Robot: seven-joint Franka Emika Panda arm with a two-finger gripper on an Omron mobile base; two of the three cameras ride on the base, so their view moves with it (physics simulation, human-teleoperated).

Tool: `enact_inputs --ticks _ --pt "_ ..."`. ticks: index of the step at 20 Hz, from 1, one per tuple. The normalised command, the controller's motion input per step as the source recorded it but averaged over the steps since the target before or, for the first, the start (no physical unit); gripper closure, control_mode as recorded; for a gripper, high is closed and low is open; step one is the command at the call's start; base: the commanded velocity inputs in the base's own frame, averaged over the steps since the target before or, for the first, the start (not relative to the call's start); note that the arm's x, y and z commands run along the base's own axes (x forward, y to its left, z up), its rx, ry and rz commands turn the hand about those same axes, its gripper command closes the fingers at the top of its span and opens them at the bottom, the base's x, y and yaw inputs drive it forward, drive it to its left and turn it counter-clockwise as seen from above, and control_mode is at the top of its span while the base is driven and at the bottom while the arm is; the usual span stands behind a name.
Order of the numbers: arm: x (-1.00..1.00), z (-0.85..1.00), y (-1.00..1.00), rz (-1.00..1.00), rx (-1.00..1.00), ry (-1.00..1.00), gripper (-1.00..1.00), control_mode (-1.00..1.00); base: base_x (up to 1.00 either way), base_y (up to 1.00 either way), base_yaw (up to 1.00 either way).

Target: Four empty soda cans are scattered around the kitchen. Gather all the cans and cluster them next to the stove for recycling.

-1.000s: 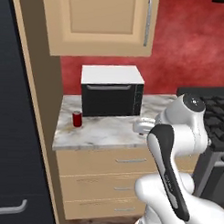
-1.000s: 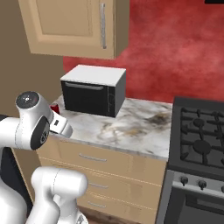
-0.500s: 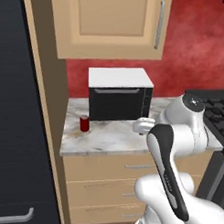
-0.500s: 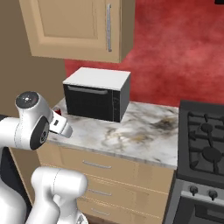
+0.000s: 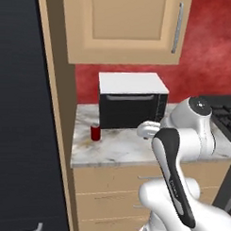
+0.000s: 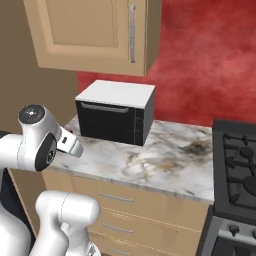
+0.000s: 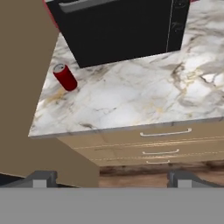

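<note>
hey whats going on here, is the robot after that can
A white robot arm faces a marble counter with its gripper open and empty. One red soda can stands upright near the counter's left end, in front of the black microwave. The stove is off to the right. Nothing has been grabbed yet; the can looks like the likely target.

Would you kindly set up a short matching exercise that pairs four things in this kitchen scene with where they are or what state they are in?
Things:
1. red can
2. microwave
3. stove
4. gripper

Places or states:
A. at the right end of the marble counter
B. open, holding nothing
C. standing upright on the counter near its left edge, in front of the microwave's left corner
D. at the back of the counter, under the wall cabinet

Pairs: 1-C, 2-D, 3-A, 4-B
</note>
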Motion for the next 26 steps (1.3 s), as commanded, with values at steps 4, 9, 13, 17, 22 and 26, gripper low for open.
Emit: enact_inputs --ticks 4,9,13,17,22,26 --pt "0.00 0.00 0.00 0.00 0.00 0.00 -1.00 1.00 0.37 0.33 0.00" --pt "0.00 0.00 0.00 0.00 0.00 0.00 -1.00 1.00 0.40 0.27 0.00" --pt "0.00 0.00 0.00 0.00 0.00 0.00 -1.00 1.00 0.33 0.21 0.00" --pt "0.00 0.00 0.00 0.00 0.00 0.00 -1.00 1.00 0.29 0.26 0.00" --pt "0.00 0.00 0.00 0.00 0.00 0.00 -1.00 1.00 0.27 0.30 0.00" --pt "0.00 0.00 0.00 0.00 0.00 0.00 -1.00 1.00 0.33 0.34 -0.01"
